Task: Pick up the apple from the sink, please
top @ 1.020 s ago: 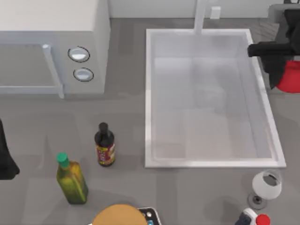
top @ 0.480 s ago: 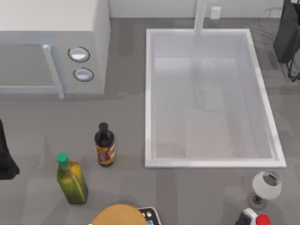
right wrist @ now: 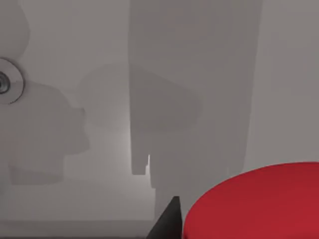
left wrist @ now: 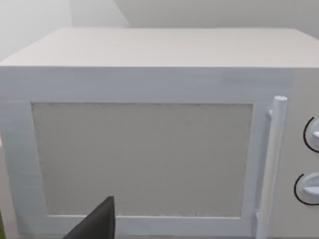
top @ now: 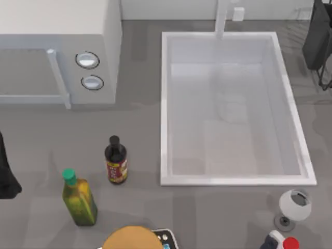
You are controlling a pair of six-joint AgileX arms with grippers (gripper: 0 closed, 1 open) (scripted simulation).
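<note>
Beside right tool [right wrist: 167,221], apple [right wrist: 254,201], seemingly held

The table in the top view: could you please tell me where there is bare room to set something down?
Free: the strip between the microwave and the dark bottle, and the patch between that bottle and the sink. Crowded: the near edge, with the green bottle, and the corner by the wine glass.
</note>
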